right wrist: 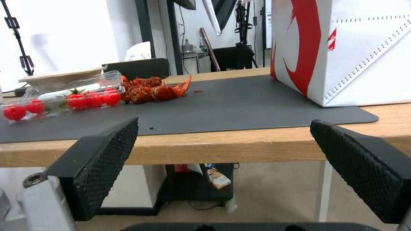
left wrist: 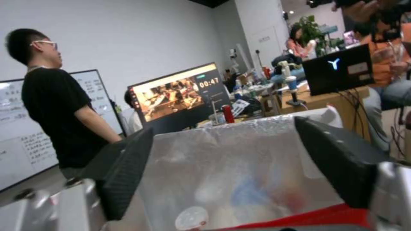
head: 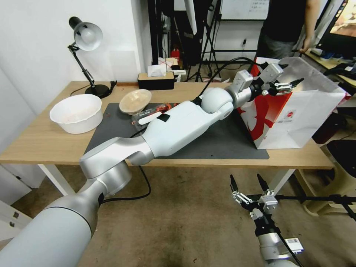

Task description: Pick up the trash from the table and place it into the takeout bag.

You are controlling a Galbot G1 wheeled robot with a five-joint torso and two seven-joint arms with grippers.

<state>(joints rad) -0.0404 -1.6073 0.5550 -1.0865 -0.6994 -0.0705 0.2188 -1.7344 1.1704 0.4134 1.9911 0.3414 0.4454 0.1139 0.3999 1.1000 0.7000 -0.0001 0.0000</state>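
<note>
Now, left gripper: my left gripper (head: 283, 86) reaches across the table (head: 44, 141) and hangs over the open top of the bag (head: 304, 118); its fingers (left wrist: 124, 170) stand apart with nothing between them.
Right gripper: my right gripper (head: 249, 187) waits low, below the table's front edge, prongs spread wide and empty.
Bag: it stands upright on the right end of the mat (head: 222, 142), red front toward my arm, white side toward me.
Inside the bag: past my left fingers I look down its silvery lining (left wrist: 222, 154); a clear round lid (left wrist: 191, 218) lies at the bottom, and blurred pale, blue and reddish shapes beside it are too soft to name.
Beige bowl: the bowl (head: 135, 101) sits tilted on the mat's far left corner.
Hidden: my own left arm (head: 178, 126) covers the middle of the mat, so what lies under it I cannot tell.
Tomato tray: the tray (right wrist: 64, 96) is partly cut off by my arm; red shellfish scraps (right wrist: 154, 89) touch its end.
White bowl: the big bowl (head: 76, 112) stands off the mat, to the left.
</note>
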